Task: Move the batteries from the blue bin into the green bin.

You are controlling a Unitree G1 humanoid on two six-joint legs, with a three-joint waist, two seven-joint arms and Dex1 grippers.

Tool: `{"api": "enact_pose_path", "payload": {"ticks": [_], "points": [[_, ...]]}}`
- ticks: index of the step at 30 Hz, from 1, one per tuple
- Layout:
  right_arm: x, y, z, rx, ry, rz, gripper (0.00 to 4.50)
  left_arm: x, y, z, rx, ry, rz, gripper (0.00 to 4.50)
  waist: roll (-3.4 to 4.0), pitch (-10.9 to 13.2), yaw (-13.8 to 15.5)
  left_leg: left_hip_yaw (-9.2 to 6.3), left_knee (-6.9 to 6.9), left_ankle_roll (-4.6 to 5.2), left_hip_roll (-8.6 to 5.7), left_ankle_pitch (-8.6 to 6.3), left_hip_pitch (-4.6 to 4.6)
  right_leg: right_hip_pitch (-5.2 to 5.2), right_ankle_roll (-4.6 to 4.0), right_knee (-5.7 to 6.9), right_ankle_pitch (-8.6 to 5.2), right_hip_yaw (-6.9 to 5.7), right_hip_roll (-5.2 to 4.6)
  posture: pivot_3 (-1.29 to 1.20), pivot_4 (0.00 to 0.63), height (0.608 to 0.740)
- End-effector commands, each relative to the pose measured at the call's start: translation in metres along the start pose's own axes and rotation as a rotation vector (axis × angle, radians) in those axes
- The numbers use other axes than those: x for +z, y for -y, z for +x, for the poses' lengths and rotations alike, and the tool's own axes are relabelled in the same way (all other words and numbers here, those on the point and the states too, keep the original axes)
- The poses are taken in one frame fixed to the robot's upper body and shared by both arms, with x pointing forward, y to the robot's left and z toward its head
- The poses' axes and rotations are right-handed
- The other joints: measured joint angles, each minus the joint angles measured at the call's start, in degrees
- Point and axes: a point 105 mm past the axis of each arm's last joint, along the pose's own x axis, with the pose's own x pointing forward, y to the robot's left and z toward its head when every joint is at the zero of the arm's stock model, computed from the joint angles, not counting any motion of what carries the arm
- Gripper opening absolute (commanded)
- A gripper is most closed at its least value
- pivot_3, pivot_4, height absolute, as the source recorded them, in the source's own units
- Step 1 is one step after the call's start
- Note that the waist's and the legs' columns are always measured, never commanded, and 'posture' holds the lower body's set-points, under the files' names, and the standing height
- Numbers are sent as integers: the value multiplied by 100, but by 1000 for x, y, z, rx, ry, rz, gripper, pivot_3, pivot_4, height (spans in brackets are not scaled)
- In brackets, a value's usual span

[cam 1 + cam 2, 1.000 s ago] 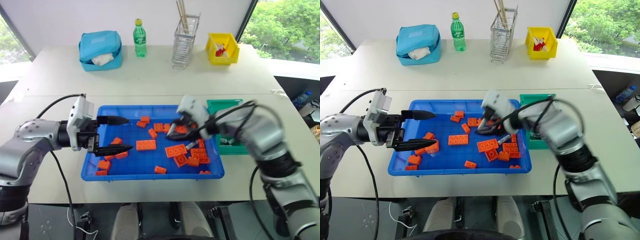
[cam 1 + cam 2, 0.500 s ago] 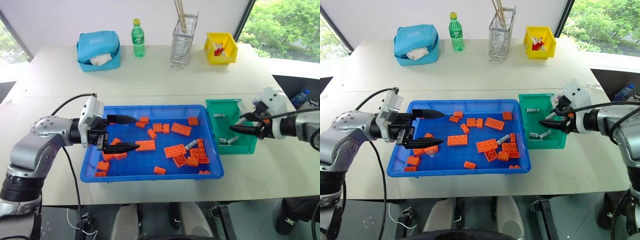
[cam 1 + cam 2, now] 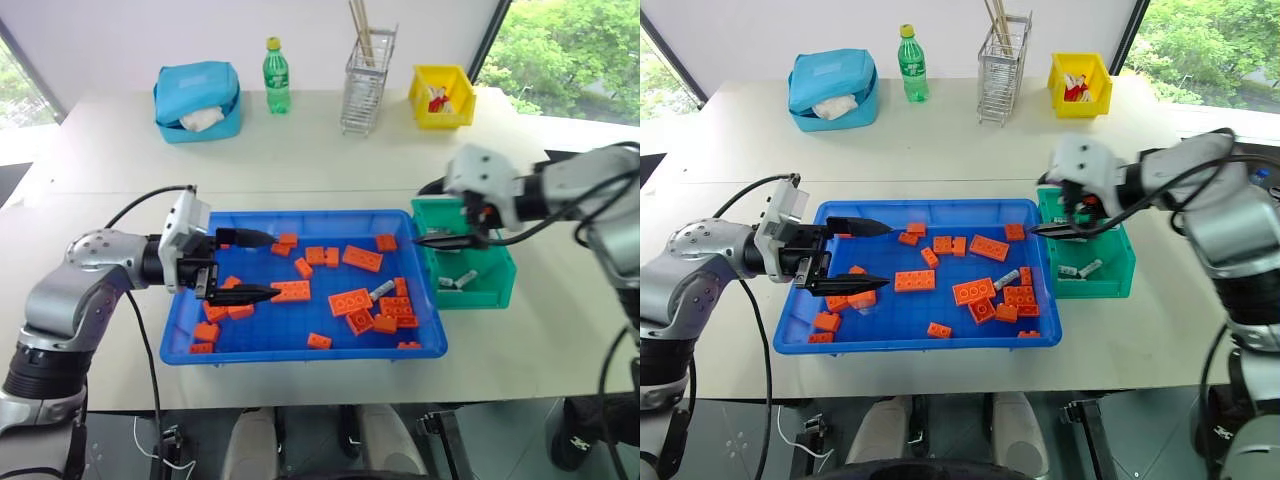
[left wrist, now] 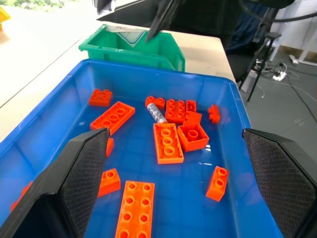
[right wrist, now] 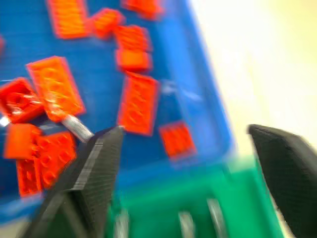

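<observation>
Big blue bin [image 3: 200, 345] mid-table, green bin [image 3: 497, 288] touching its right end. Over that joint, right gripper [image 3: 447, 239], jaws parted, empty. Toward the left from there, low among orange bricks [image 3: 352, 300], one battery [image 3: 381, 291] lying slantwise. Far across the tray, left gripper [image 3: 245, 266] wide, empty. Bricks crowding the battery's sides.

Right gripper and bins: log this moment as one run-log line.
right gripper: open, empty, over green bin | left gripper: open, over blue bin | battery: one left among bricks | green bin: batteries inside
</observation>
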Motion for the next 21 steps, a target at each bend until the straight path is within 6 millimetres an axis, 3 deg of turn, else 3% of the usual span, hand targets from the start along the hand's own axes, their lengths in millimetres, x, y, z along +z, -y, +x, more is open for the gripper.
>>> {"api": "enact_pose_path", "payload": {"ticks": [1, 2, 5, 11, 21], "points": [[3, 0, 11, 75, -34, -98, 2085, 9, 3, -1, 8, 12, 45, 4500, 0, 0, 37, 1, 2, 0, -1, 0, -3, 0, 0, 0, 0, 0, -2, 0, 150, 736], [0, -2, 17, 111, -46, -118, 1556, 9, 4, -2, 15, 11, 46, 4500, 0, 0, 37, 2, 5, 0, -2, 0, -6, -1, 0, 0, 0, 0, -4, 0, 150, 736], [-14, -7, 30, 212, -116, -212, 1556, 9, 7, -6, 42, 6, 46, 4500, 0, 0, 21, 7, 12, 0, -3, 0, -8, 0, 1, -1, 0, 0, -7, 0, 150, 736], [-32, -12, 36, 357, -181, -270, 1556, 8, 11, -11, 85, 3, 39, 4500, 2, 1, 13, 4, 12, 0, -1, 1, -4, 0, 1, 4, 0, -1, -3, 0, 150, 736], [-33, -17, 49, 444, -196, -342, 1556, 9, 12, -12, 105, 4, 37, 4500, 0, 0, 16, 5, 16, -2, -1, 1, 8, 14, 0, 8, 1, 0, -6, 0, 150, 736]]}}
